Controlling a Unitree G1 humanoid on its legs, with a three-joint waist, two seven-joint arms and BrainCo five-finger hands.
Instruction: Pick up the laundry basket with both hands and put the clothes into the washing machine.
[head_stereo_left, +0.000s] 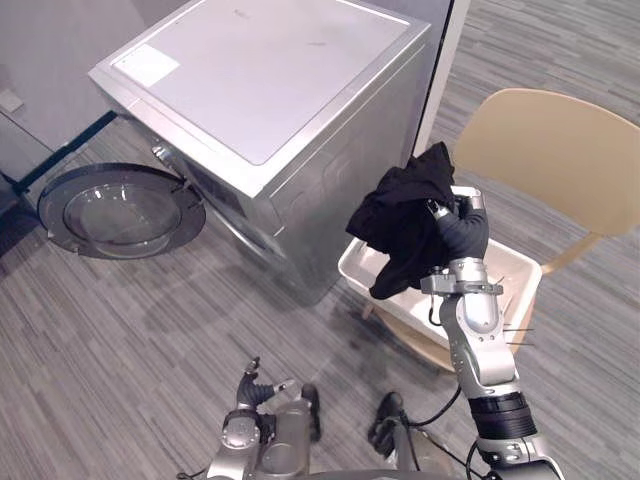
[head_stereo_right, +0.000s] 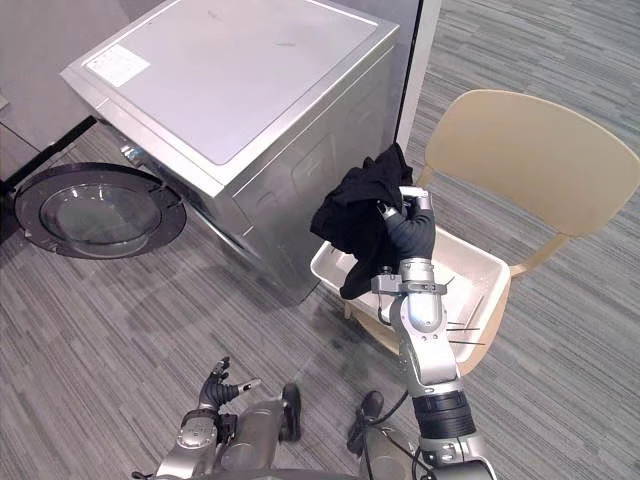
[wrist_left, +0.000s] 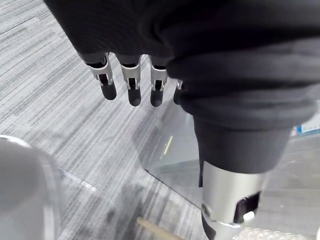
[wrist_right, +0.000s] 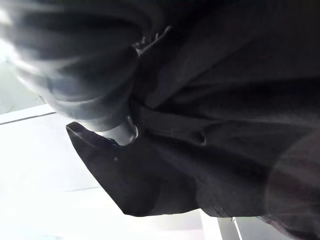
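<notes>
Black crumpled cloth (head_stereo_left: 400, 225) in right hand's (head_stereo_left: 458, 228) curled grip over white rectangular basket (head_stereo_left: 500, 268); left hand (wrist_left: 129, 82) slack-fingered.

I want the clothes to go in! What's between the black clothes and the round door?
The washing machine, its silver corner, stands between the black clothes, gripped by the right hand, and the open round door, in both eye views.
</notes>
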